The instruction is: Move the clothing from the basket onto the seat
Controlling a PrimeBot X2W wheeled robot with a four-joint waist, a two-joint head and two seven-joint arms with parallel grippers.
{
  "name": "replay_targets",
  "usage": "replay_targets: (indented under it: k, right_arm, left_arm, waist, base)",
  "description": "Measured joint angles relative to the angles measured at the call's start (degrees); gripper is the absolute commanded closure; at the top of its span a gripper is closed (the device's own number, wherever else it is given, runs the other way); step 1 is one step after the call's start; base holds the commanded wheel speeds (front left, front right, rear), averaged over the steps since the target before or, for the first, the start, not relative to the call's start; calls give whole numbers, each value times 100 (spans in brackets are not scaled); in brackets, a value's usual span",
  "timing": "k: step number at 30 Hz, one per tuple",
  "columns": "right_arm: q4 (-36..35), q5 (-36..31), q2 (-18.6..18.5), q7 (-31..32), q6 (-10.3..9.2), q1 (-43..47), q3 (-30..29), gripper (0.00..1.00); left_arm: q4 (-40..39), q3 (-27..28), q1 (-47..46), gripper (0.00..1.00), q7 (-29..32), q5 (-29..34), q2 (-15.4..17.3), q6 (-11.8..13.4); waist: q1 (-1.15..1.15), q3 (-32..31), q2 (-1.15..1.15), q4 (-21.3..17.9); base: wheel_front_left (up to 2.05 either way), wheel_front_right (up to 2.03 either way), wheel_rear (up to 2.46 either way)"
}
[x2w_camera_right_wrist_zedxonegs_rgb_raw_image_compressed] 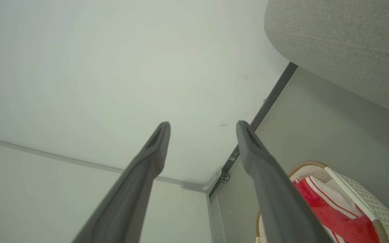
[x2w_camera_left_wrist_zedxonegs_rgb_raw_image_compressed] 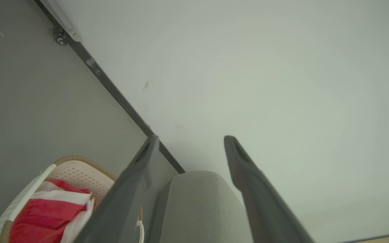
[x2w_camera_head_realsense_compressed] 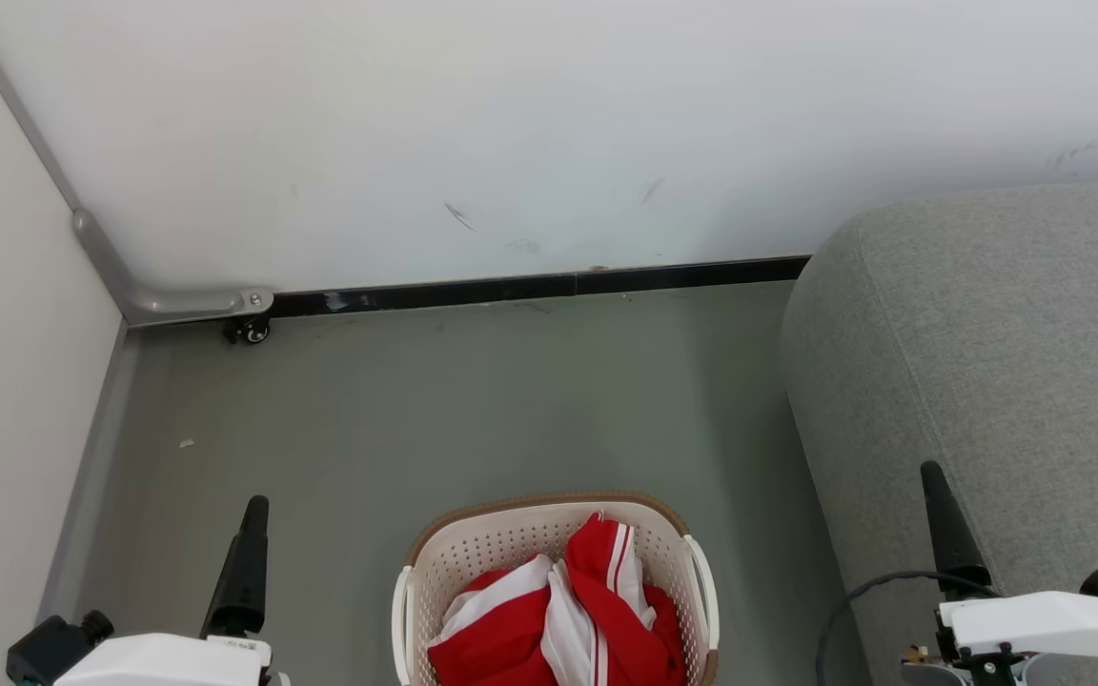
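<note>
Clothing point(x2w_camera_head_realsense_compressed: 549, 624) sits heaped in the basket point(x2w_camera_head_realsense_compressed: 473, 551); left gripper point(x2w_camera_left_wrist_zedxonegs_rgb_raw_image_compressed: 191, 141) flanks it, fingers apart, empty; seat point(x2w_camera_head_realsense_compressed: 987, 362) stands rightward; right gripper point(x2w_camera_right_wrist_zedxonegs_rgb_raw_image_compressed: 203, 127) equally spread; a shallow pinch risks trailing fabric snagging the rim.

1. The left gripper point(x2w_camera_left_wrist_zedxonegs_rgb_raw_image_compressed: 191, 141) sits at the lower left of the head view; its two dark fingers point(x2w_camera_left_wrist_zedxonegs_rgb_raw_image_compressed: 130, 189) stand wide apart and hold nothing.
2. The right gripper point(x2w_camera_right_wrist_zedxonegs_rgb_raw_image_compressed: 203, 126) sits at the lower right, spread equally wide, empty.
</note>
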Motion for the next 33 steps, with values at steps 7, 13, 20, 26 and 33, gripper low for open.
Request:
replay_targets:
  k: [7,13,20,26,33]
  right_arm:
    - [46,-694,-11,-130,0,-94,34,0]
    - [97,-1220,-7,-254,0,-118,30,0]
    - [147,-1892,3,-411,0,-135,88,0]
    - [181,-2399,8,-516,0,-229,148,0]
    - [256,-3131,12,-655,0,-252,198,0]
  left_arm:
    - [-125,-144,-1,0,-160,816,40,58]
    - [-242,-259,-1,0,-259,1481,41,152]
    - [-364,-422,-1,0,-421,2376,142,240]
    - [-438,-541,-1,0,-512,2976,154,308]
    - [-514,-727,-2,0,-686,3801,190,411]
  waist:
    - [0,11,0,-8]
    - [-26,43,0,-13]
    - [-61,93,0,-18]
    - [-79,129,0,-22]
    - [-88,174,0,-29]
  base:
    - [0,0,0]
    - [0,0,0]
    - [0,0,0]
    - [0,0,0]
    - [0,0,0]
